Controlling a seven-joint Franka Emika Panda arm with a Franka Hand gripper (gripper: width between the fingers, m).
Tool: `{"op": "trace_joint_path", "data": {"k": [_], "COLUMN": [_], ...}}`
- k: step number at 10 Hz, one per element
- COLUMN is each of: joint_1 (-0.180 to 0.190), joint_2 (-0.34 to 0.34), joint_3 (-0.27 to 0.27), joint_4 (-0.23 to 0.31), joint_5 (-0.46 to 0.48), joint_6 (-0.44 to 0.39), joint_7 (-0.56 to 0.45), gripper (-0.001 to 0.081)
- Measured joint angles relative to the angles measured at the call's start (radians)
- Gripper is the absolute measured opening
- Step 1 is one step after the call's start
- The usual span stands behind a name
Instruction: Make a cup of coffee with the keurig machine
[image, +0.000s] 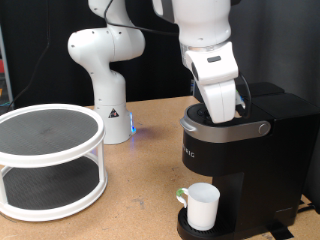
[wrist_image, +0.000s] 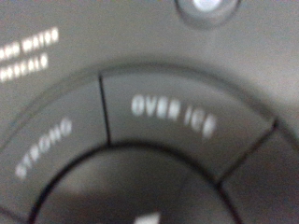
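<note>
Keurig machine (image: 240, 150), with the cup (image: 202, 206) seated on its drip tray (image: 190, 226) beneath the spout. The gripper (image: 222, 108) rests on top of the machine at the button panel (wrist_image: 159, 140); whether its fingers are parted cannot be told. The wrist view fills with "STRONG" and "OVER ICE" keys. Pressing well likely means a centred, straight push on one key. A white two-tier rack (image: 50, 160) stands well apart from the machine.

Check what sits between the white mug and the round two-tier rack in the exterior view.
Only bare wooden table lies between the mug on the coffee machine and the rack; the exterior view shows it.
</note>
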Motion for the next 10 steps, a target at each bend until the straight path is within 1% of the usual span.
{"op": "trace_joint_path", "data": {"k": [2, 3, 5, 7, 8, 10], "joint_1": [0.000, 0.000, 0.000, 0.000, 0.000, 0.000], "joint_2": [-0.032, -0.050, -0.087, -0.126, -0.147, -0.184], "joint_3": [-0.004, -0.004, -0.004, -0.003, -0.003, -0.003], "joint_4": [-0.054, -0.081, -0.129, -0.167, -0.178, -0.185], "joint_5": [0.087, 0.122, 0.181, 0.218, 0.227, 0.209], "joint_6": [0.069, 0.086, 0.090, 0.090, 0.090, 0.070], "joint_7": [-0.120, -0.167, -0.229, -0.259, -0.260, -0.257], "gripper": [0.0004, 0.0004, 0.0004, 0.0004, 0.0004, 0.0004]}}
